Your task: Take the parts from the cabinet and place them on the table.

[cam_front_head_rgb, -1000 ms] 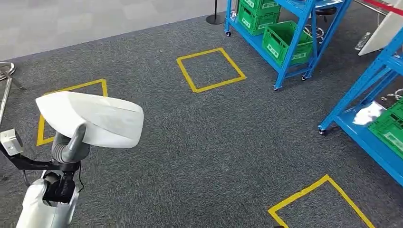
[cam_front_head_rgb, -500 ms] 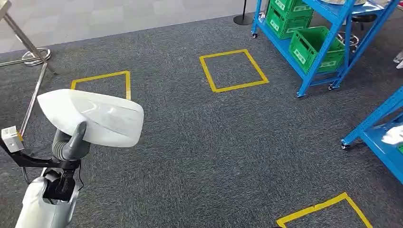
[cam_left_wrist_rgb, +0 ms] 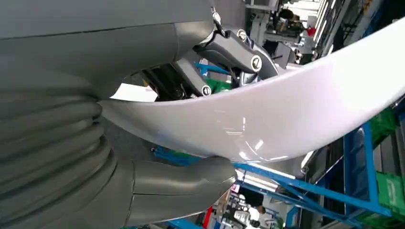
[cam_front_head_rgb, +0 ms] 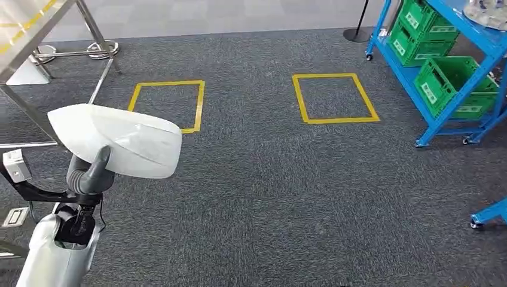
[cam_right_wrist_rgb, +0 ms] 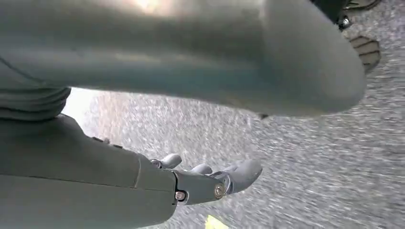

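A large, smooth white curved part (cam_front_head_rgb: 119, 140) is up at the lower left of the head view, above grey carpet. My left hand (cam_front_head_rgb: 89, 176) grips it from below, its thumb pressed against the near face. In the left wrist view the white part (cam_left_wrist_rgb: 286, 114) arcs across the picture, with the thumb (cam_left_wrist_rgb: 186, 179) under it and darker fingers (cam_left_wrist_rgb: 234, 47) over its edge. My right hand (cam_right_wrist_rgb: 200, 183) hangs over the carpet, fingers loosely extended and holding nothing. A metal-framed table (cam_front_head_rgb: 30, 24) stands at the upper left.
A blue rack (cam_front_head_rgb: 439, 116) on wheels holds green crates (cam_front_head_rgb: 445, 84) at the upper right. Two yellow tape squares (cam_front_head_rgb: 167, 104) (cam_front_head_rgb: 335, 98) mark the carpet ahead. A blue rack foot (cam_front_head_rgb: 487, 215) shows at the right edge, and a post base (cam_front_head_rgb: 357, 34) stands beyond.
The camera has swung left, so the racks and tape squares slid to the right and the table frame came into view at the upper left. The white part stays in my left hand.
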`<state>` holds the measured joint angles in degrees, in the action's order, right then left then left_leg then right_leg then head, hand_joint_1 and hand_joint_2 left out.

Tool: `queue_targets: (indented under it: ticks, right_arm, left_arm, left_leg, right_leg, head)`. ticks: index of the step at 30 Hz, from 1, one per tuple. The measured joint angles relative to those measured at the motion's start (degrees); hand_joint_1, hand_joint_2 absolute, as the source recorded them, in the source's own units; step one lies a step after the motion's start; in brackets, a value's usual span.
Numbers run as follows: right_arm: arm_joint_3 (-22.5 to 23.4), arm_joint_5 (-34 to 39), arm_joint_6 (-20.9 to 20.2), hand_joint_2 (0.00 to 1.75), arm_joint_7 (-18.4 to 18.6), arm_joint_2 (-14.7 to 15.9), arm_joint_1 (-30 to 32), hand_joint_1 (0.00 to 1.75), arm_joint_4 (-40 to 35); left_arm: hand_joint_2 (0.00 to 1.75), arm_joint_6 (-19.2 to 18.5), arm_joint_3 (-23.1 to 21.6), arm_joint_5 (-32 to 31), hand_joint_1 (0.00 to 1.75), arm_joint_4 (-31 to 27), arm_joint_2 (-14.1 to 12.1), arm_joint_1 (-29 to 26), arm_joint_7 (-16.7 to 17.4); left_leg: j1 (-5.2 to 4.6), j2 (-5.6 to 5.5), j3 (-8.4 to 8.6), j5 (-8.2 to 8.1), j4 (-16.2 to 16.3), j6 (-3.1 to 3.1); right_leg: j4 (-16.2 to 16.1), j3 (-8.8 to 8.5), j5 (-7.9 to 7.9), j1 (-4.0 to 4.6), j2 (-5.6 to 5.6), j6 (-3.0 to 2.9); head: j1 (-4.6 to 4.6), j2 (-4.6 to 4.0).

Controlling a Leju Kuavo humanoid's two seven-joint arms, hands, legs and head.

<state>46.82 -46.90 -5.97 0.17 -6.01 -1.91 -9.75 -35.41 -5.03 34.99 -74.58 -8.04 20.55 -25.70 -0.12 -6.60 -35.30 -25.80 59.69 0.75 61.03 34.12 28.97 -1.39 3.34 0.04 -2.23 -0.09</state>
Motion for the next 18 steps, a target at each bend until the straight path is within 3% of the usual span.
queue_targets:
  ticks: [3, 4, 5, 6, 8, 9, 10, 11, 12, 13, 14, 15, 18]
  right_arm:
    - [0.0, 0.0, 0.0, 0.0, 0.0, 0.0, -0.1, 0.0, 0.0]
    - [0.0, 0.0, 0.0, 0.0, -0.1, -0.2, -0.2, 0.0, 0.0]
    - [0.0, 0.0, 0.0, 0.0, -0.2, -0.2, -0.2, 0.0, 0.0]
    - [0.0, 0.0, 0.0, 0.0, -0.2, -0.2, 0.0, 0.0, 0.0]
    - [0.0, 0.0, 0.0, 0.0, -0.3, -0.2, 0.3, 0.0, 0.0]
    - [0.0, 0.0, -0.2, 0.0, -0.4, -0.2, 0.3, 0.0, 0.0]
    - [0.0, 0.0, -0.2, 0.0, -0.4, -0.2, 0.3, 0.0, 0.0]
    - [0.0, 0.0, -0.2, 0.0, -0.4, -0.2, 0.3, 0.0, 0.0]
    - [0.0, 0.0, -0.2, 0.0, -0.4, -0.2, 0.2, 0.0, 0.0]
    - [0.0, 0.0, -0.2, 0.0, -0.5, -0.2, 0.2, 0.0, 0.0]
    - [0.0, 0.0, -0.2, 0.0, -0.6, -0.2, 0.2, 0.0, 0.0]
    - [0.0, 0.0, -0.2, 0.0, -0.6, -0.3, 0.2, 0.0, 0.0]
    - [0.0, 0.0, -0.2, 0.0, -0.6, -0.3, 0.1, 0.0, 0.0]
  left_arm:
    - [1.75, 0.0, -0.1, 0.0, 1.75, 0.2, -0.3, 0.0, 0.0]
    - [1.75, 0.0, -0.1, 0.1, 1.75, 0.3, -0.6, 0.0, -0.1]
    - [1.75, 0.0, -0.1, 0.3, 1.75, 0.5, -0.9, 0.3, -0.2]
    - [1.75, 0.0, -0.2, 0.3, 1.75, 0.6, -0.9, 0.6, -0.3]
    - [1.75, 0.0, -0.2, 0.4, 1.75, 0.9, -0.9, 0.5, -0.3]
    - [1.75, 0.0, -0.2, 0.4, 1.75, 1.1, -0.9, 0.4, -0.3]
    - [1.75, 0.0, -0.2, 0.4, 1.75, 1.4, -1.0, 0.4, -0.3]
    - [1.75, 0.0, -0.2, 0.4, 1.75, 1.4, -1.0, 0.4, -0.4]
    - [1.75, 0.0, -0.2, 0.4, 1.75, 1.4, -1.1, 0.4, -0.4]
    - [1.75, 0.0, -0.2, 0.4, 1.75, 1.4, -1.2, 0.4, -0.4]
    - [1.75, 0.0, -0.2, 0.4, 1.75, 1.4, -1.3, 0.6, -0.4]
    - [1.75, 0.0, -0.2, 0.5, 1.75, 1.4, -1.3, 0.6, -0.4]
    - [1.75, -0.1, -0.2, 0.5, 1.75, 1.4, -1.6, 0.6, -0.5]
  left_leg:
    - [0.29, -1.59, -0.42, 0.63, -0.9, 1.26]
    - [0.33, -0.33, -0.52, 0.47, -0.4, 1.41]
    - [-0.08, 3.29, -1.35, -0.85, 1.4, 1.54]
    - [-0.01, 5.07, -3.21, -3.01, 5.1, 1.77]
    - [0.19, 6.05, -7.39, -6.74, 13.7, 2.01]
    - [0.27, 6.12, -8.75, -7.29, 16.4, 2.04]
    - [0.29, 6.21, -8.68, -6.37, 16.2, 2.01]
    - [0.28, 6.36, -7.25, -4.54, 13.5, 1.91]
    - [0.25, 6.75, -4.58, -2.09, 8.5, 1.74]
    - [0.12, 8.27, -1.42, 0.18, 2.9, 1.42]
    - [-0.46, 12.08, 0.32, -0.03, -0.7, 1.05]
    - [-0.79, 11.6, 0.73, 0.1, -0.9, 0.38]
    - [-1.09, 9.23, 0.28, 0.2, -0.9, -0.35]
  right_leg:
    - [-0.3, -0.46, -0.25, 0.45, -1.67, -1.22]
    - [-0.9, -0.65, -0.65, 0.21, -2.42, -1.85]
    - [-1.1, -0.81, -0.71, 0.29, -2.84, -2.24]
    - [-1.2, -0.82, -0.7, 0.44, -3.5, -2.36]
    - [-1.1, -0.81, -0.51, 0.68, -4.96, -2.65]
    - [-1.1, -0.8, -0.44, 0.75, -5.67, -2.74]
    - [-1.1, -0.87, -0.33, 0.81, -6.42, -2.75]
    - [-1.1, -0.97, -0.22, 0.85, -7.09, -2.74]
    - [-1.1, -1.21, -0.04, 0.87, -7.79, -2.66]
    - [-1.1, -1.56, 0.18, 0.9, -8.42, -2.5]
    - [-1.1, -1.86, 0.4, 1.05, -8.9, -2.26]
    - [-1.1, -1.92, 0.66, 1.35, -9.43, -1.85]
    - [-1.4, -2.49, 0.87, 1.16, -11.4, -1.07]
  head:
    - [0.11, 0.0]
    - [0.07, 0.0]
    - [-0.3, 0.0]
    - [-0.33, 0.0]
    - [-0.3, 0.0]
    - [-0.33, 0.0]
    - [-0.3, 0.0]
    - [-0.33, 0.0]
    - [-0.33, 0.0]
    - [-0.3, 0.0]
    - [-0.33, 0.0]
    - [-0.19, 0.0]
    - [-0.24, 0.0]
